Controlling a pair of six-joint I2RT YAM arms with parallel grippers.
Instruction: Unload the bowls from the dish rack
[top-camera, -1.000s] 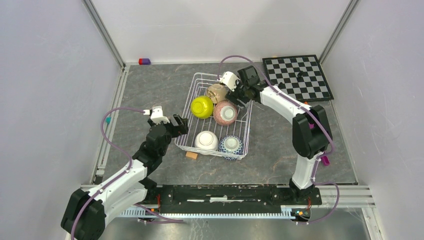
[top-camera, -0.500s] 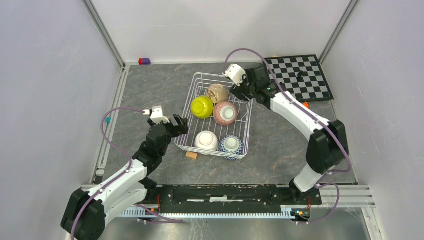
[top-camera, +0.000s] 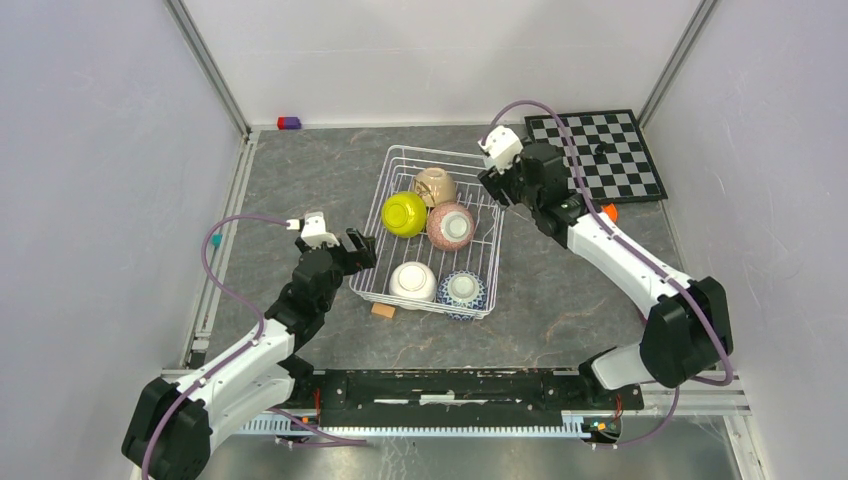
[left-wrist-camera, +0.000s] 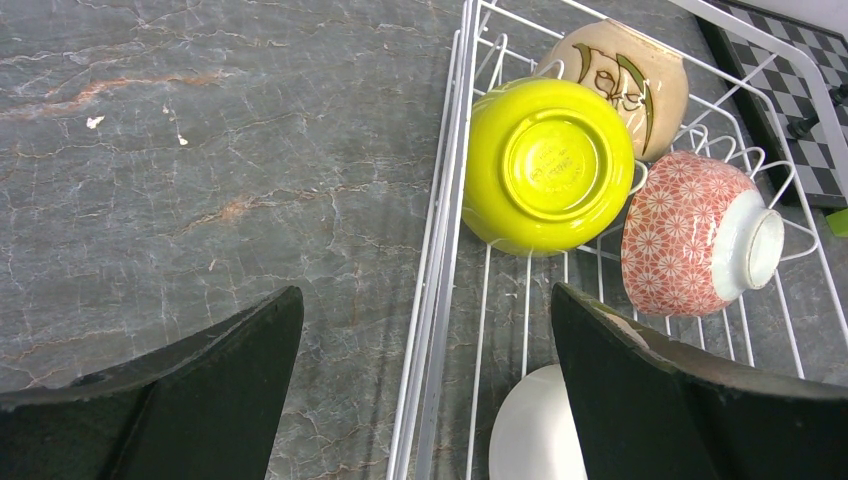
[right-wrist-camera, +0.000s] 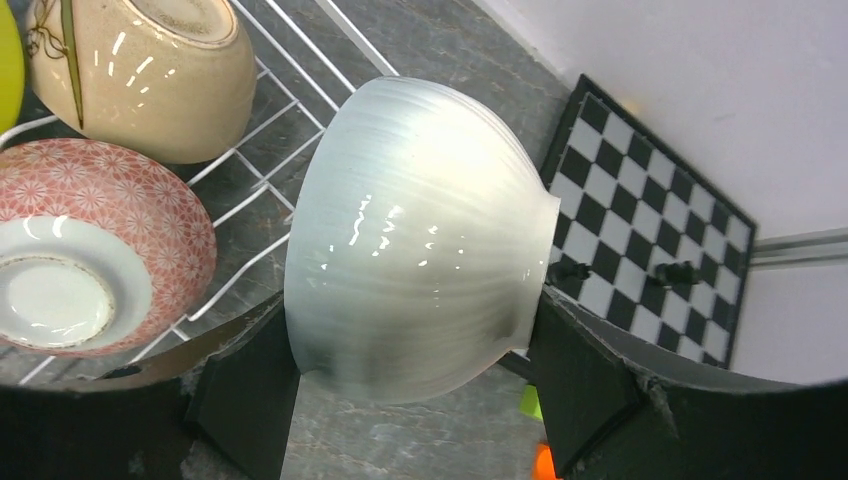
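While the right gripper (right-wrist-camera: 415, 392) pinches a white ribbed bowl (right-wrist-camera: 420, 240), the left gripper (left-wrist-camera: 425, 400) gapes empty.
Slick glaze may slip, dropping it onto the dish rack (left-wrist-camera: 441, 255).

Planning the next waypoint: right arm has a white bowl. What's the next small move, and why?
Probably swing the right gripper right, clear of the rack, then lower toward bare table short of the chessboard. It is shut on the white bowl, which hangs by the rack's right rim, so a set-down here would likely hit wire.
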